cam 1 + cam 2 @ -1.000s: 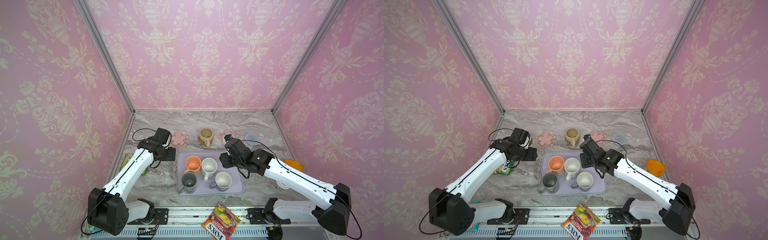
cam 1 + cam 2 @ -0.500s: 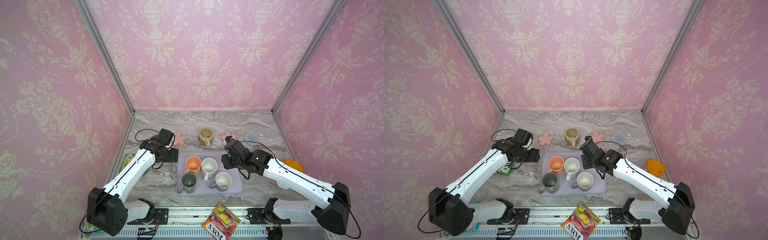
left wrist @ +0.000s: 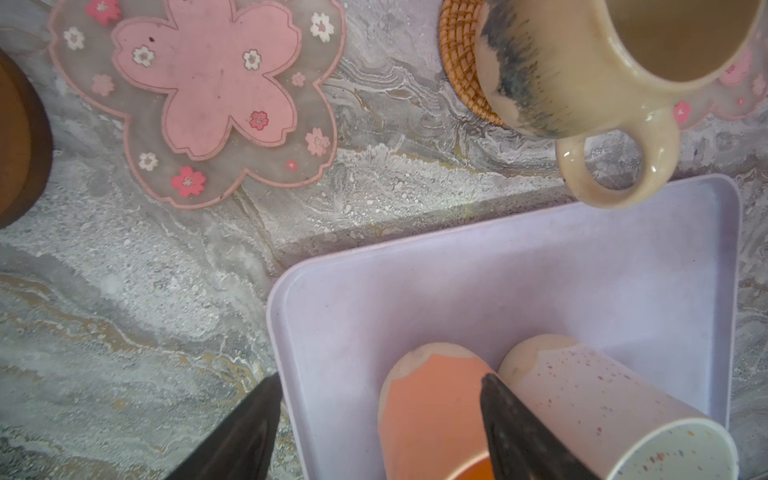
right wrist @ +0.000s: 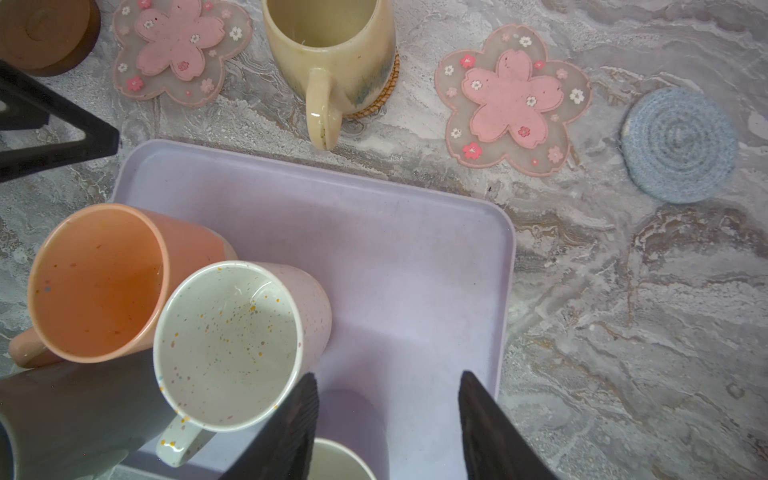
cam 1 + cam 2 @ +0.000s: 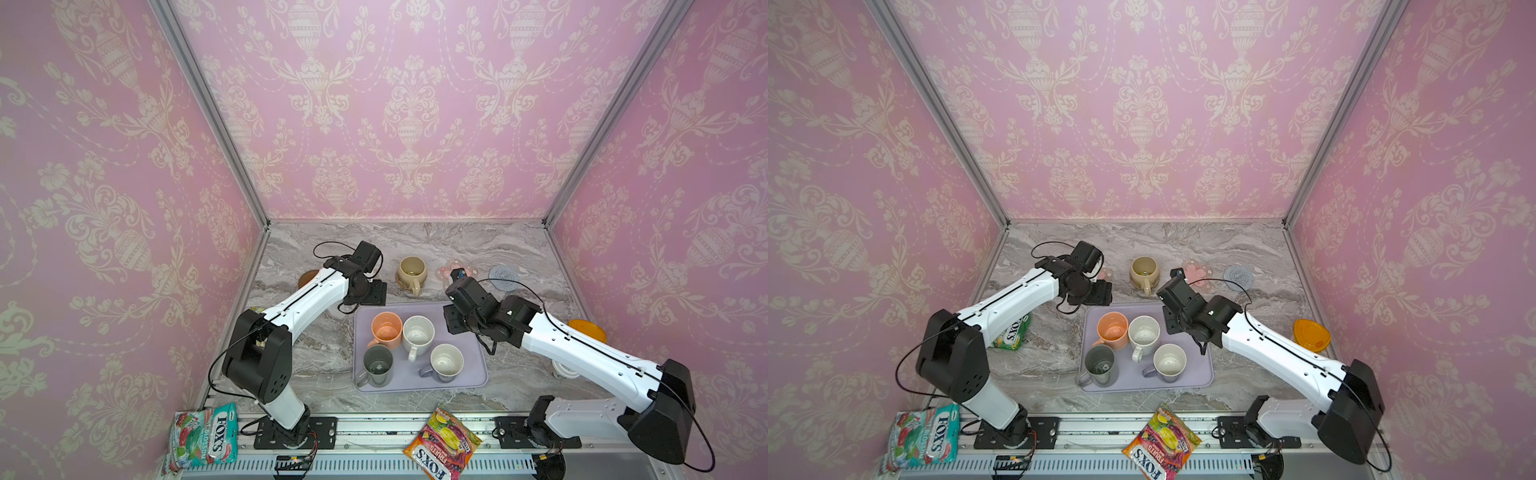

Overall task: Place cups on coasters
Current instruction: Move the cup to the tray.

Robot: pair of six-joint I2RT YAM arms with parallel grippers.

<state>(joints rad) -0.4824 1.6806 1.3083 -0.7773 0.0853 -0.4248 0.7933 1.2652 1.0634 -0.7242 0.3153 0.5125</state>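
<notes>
Top views both show a grey marble desk boxed in by pink wallpaper, with a lavender tray lying on its near middle.

The left end effector hangs by the tray's far left corner, jaws spread wide and gripping nothing. In the left wrist view one finger sits over bare marble and the other over the gap between two mugs. The right end effector hangs above the tray's far right part. Its jaws are about half parted, with bare tray and part of the lavender mug showing between them.

Four mugs stand upright on the tray:
- The peach-orange mug is at far left.
- The speckled white mug is just beside it on the right.
- The dark grey-green mug is at near left.
- The lavender mug, white inside, is at near right.

Beyond the tray the beige mug stands on the rattan coaster, its handle pointing near, toward the tray.

The far row runs left to right. The brown disc coaster is bare and partly hidden by the left arm. The left pink-flower coaster is bare. Next is the beige mug on its mat. The right pink-flower coaster is bare. The blue knitted coaster is bare and farthest right.
</notes>
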